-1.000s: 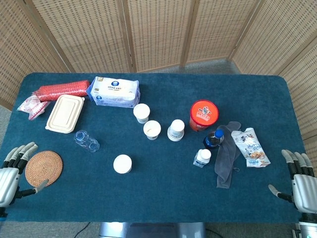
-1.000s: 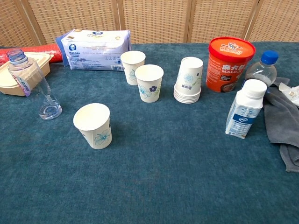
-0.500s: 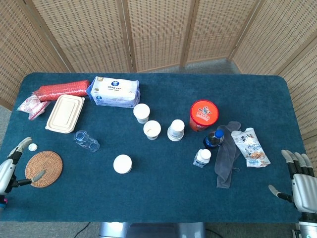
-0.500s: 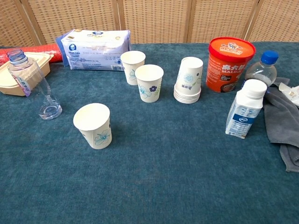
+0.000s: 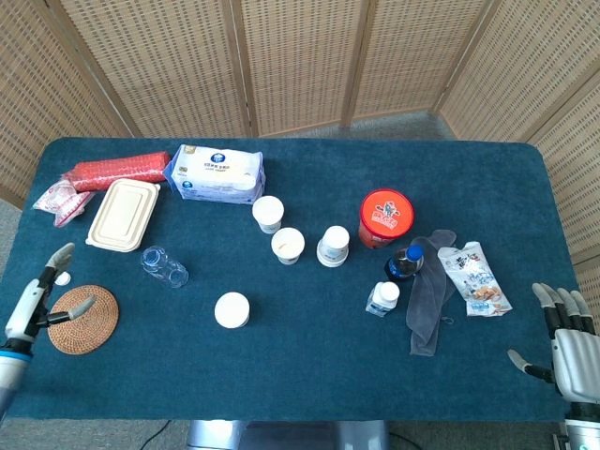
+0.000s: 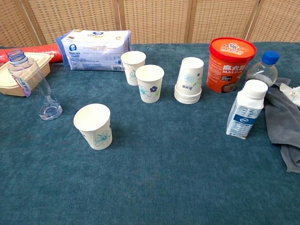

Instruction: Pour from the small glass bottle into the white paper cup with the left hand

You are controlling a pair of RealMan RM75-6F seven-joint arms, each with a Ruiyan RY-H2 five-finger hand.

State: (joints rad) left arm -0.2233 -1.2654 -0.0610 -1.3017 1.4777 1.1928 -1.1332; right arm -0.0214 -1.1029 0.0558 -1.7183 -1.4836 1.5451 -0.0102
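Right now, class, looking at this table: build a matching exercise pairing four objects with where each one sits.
Things:
1. small glass bottle
2. red tub
3. woven coaster
4. grey cloth

Places:
a. far right, behind the white-capped bottle
b. under the left robot hand
c. left, in front of the beige food box
d. right of the stacked cups

Pairs: 1-c, 2-d, 3-b, 4-a

Head cam: high up, looks down on the whole counter. Chest cam: low at the near edge, looks across to the far wall, close in. Both show the cups, e.g. the near paper cup, and the red tub.
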